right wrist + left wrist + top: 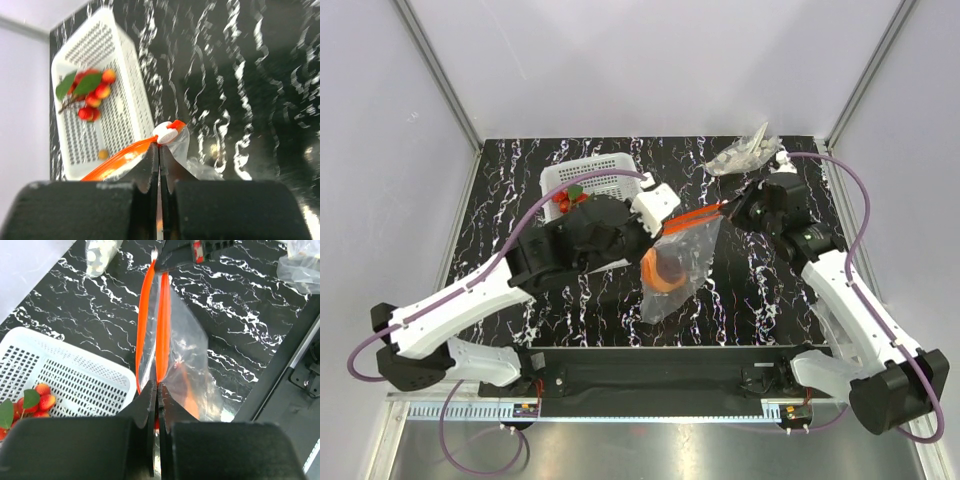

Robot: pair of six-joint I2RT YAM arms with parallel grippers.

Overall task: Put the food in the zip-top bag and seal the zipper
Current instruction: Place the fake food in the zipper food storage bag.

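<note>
Pinched one end of the zipper [145, 315] with the left gripper [157, 388], jaws pressed together on it. Pinched the other end, by the white slider [167, 134], with the right gripper [159, 150], equally tight. Held the zip-top bag [678, 280] hanging between them, its mouth slightly parted. Found the food [90, 90], a curved orange piece, in the bag. Saw a clear plastic wad [745, 155] at the table's [760, 290] far right.

A white basket [590, 166] stands on the black marbled table [770, 310], with a crumpled clear plastic wad [745, 155] well to the basket's right.
</note>
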